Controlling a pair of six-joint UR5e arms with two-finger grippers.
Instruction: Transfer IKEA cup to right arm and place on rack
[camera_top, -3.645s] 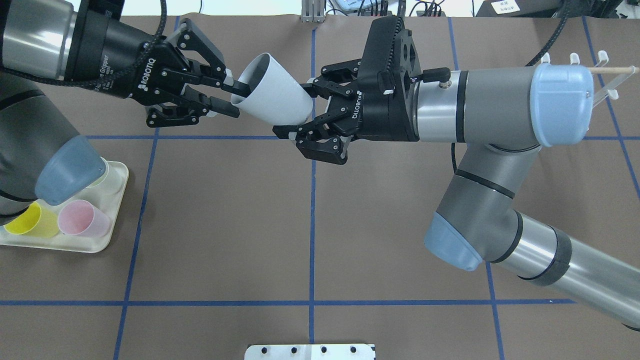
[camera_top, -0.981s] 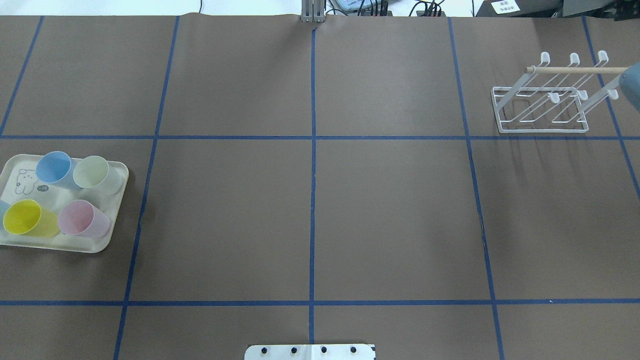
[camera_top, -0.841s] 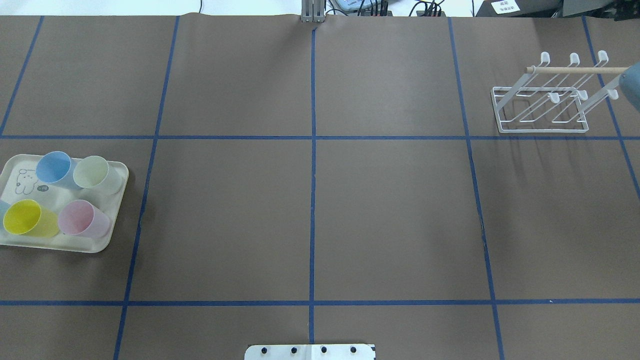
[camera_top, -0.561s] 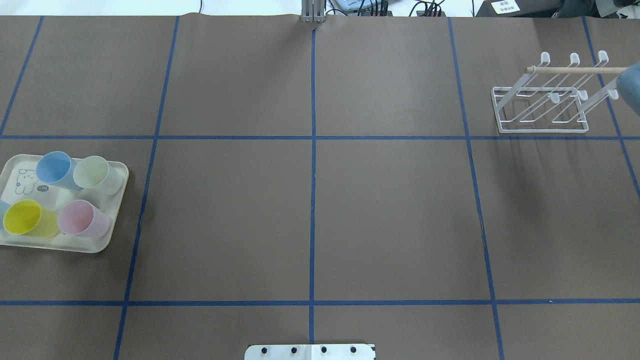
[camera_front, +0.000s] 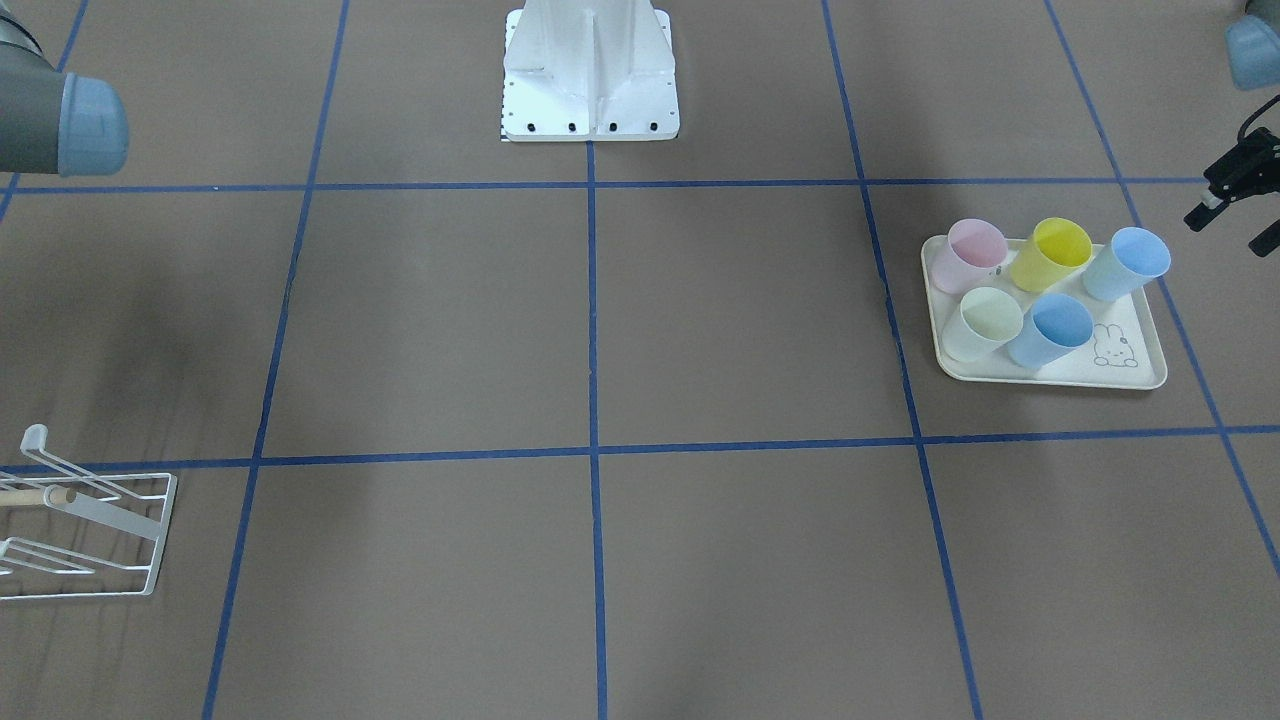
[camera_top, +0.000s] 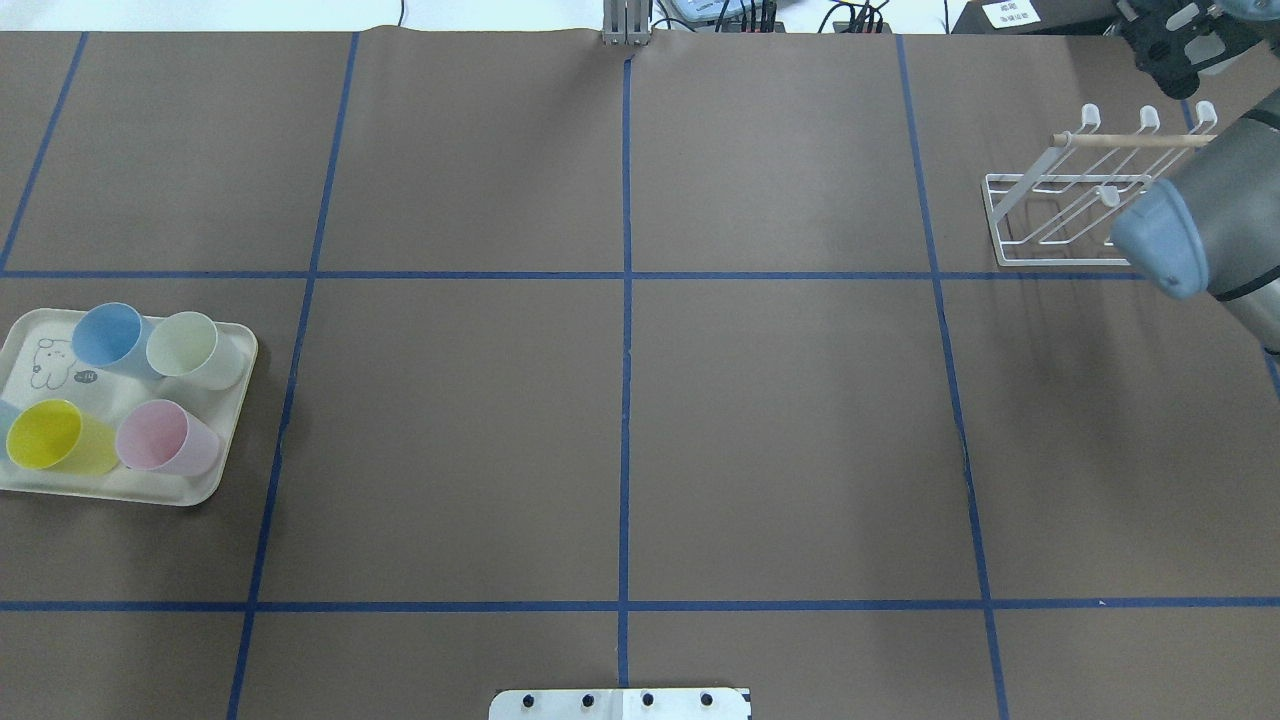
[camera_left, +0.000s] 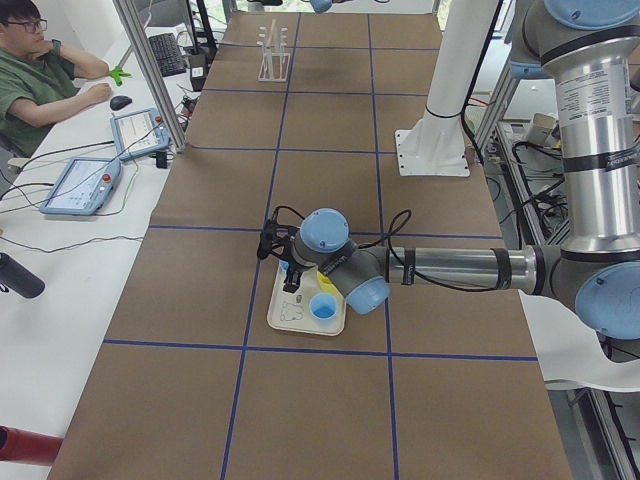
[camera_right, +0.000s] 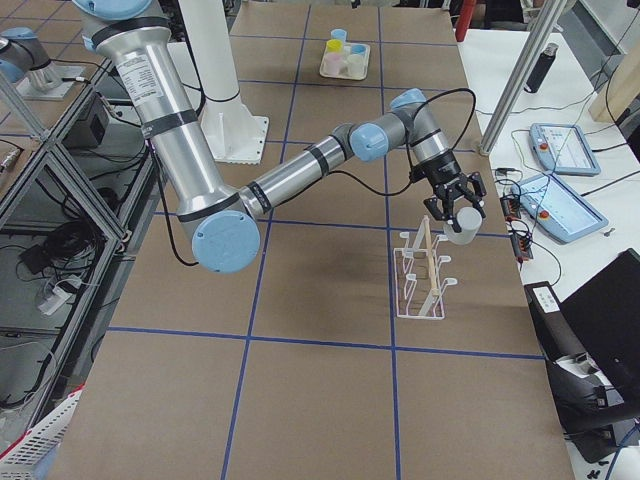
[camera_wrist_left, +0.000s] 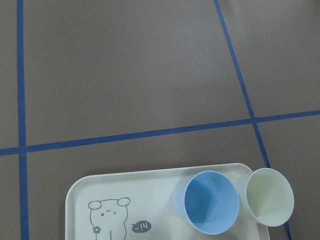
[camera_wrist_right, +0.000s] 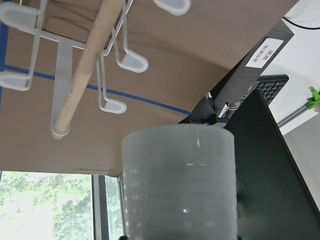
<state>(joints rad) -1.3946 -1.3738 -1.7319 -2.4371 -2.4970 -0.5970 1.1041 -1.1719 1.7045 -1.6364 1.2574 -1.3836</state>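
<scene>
My right gripper (camera_right: 455, 212) is shut on a translucent white cup (camera_right: 462, 230) and holds it in the air just beyond the white wire rack (camera_right: 420, 275). The cup (camera_wrist_right: 178, 185) fills the lower middle of the right wrist view, with the rack's wooden rod (camera_wrist_right: 82, 70) and prongs above it. In the overhead view the right gripper (camera_top: 1172, 42) is behind the rack (camera_top: 1050, 215) and the elbow covers the rack's right end. My left gripper (camera_front: 1232, 222) is open and empty beside the tray's far corner.
A cream rabbit-printed tray (camera_top: 205, 488) at the table's left holds pink, yellow, pale green and two blue cups; it also shows in the left wrist view (camera_wrist_left: 150, 185). A white stand is bolted midway along the table's near edge. An operator (camera_left: 45, 80) sits at the far side.
3.6 s ago both grippers held the cup mid-table. In the last second the right elbow swung in over the rack's right end and the right gripper appeared behind the rack.
</scene>
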